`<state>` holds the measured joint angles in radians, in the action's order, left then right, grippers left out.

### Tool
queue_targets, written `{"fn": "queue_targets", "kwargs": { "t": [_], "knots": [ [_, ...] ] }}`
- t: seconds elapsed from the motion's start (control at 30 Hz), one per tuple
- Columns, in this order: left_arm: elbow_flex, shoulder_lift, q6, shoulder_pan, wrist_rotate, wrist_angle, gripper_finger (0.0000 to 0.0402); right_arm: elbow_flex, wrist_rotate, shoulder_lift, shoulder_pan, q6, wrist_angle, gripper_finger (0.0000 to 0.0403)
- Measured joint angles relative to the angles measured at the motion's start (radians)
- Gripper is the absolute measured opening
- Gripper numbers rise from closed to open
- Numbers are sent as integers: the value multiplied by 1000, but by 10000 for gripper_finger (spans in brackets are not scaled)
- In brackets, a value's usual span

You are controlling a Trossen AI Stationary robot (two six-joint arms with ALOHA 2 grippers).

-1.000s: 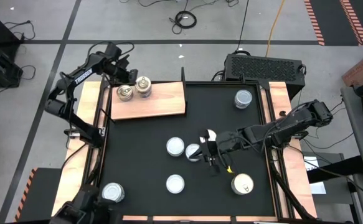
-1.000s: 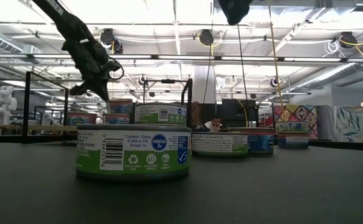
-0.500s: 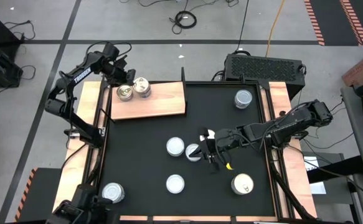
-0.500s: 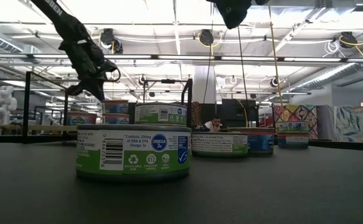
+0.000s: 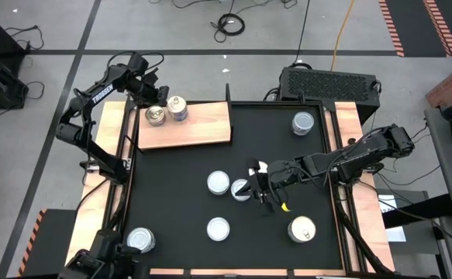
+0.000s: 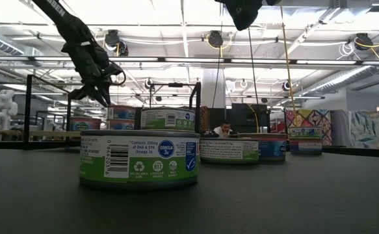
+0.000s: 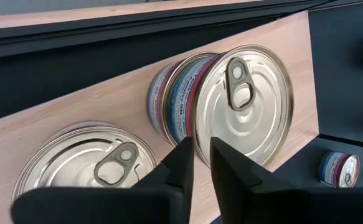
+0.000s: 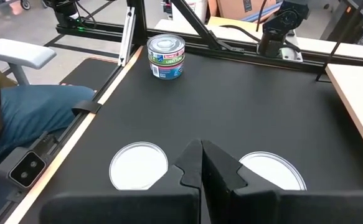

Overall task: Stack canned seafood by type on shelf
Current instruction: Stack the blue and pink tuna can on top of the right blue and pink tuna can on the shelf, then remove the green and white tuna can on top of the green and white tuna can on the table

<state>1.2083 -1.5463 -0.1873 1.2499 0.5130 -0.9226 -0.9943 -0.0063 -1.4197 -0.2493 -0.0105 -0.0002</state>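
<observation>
Hovering left gripper, seemingly just clear of stacked tins.

The left arm reaches from the table's left edge toward the far left corner, its elbow bent outward, and its left gripper hangs tilted downward with the two fingers set a narrow gap apart — barely parted. The right arm stretches in low from the right side toward mid-table, its right gripper pointing down — fingers pressed together.
</observation>
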Motion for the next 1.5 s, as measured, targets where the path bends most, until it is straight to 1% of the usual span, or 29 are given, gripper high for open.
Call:
{"fn": "queue_targets", "kwargs": {
  "t": [0.17,0.3,0.4,0.53,0.6,0.7,0.87,1.03,1.17,1.3,1.43,1.5],
  "knots": [
    [0,0,12,0,-44,-1,76,0,0,0,0,0,0,0],
    [8,0,13,0,-42,-14,77,0,0,0,0,0,0,0],
    [51,0,43,-1,-41,-85,78,0,0,0,0,0,0,0],
    [142,3,119,-19,-51,-235,77,0,0,0,0,0,0,0],
    [171,23,146,-38,-69,-298,78,0,1,0,0,-1,0,0],
    [178,76,154,-86,-87,-331,77,0,1,0,0,-4,0,0],
    [177,185,195,-199,-97,-416,77,0,0,0,-1,-22,0,0],
    [177,303,193,-337,-98,-463,77,0,1,0,-1,-30,0,0],
    [164,398,153,-470,-99,-470,77,0,1,0,-1,-30,1,0],
    [82,507,54,-615,-98,-470,77,0,0,0,-1,-30,1,0],
    [-48,606,-82,-753,-98,-468,77,0,0,0,-1,-30,1,0],
    [-117,645,-120,-825,-98,-455,77,0,1,0,-1,-30,1,0]
  ]
}}
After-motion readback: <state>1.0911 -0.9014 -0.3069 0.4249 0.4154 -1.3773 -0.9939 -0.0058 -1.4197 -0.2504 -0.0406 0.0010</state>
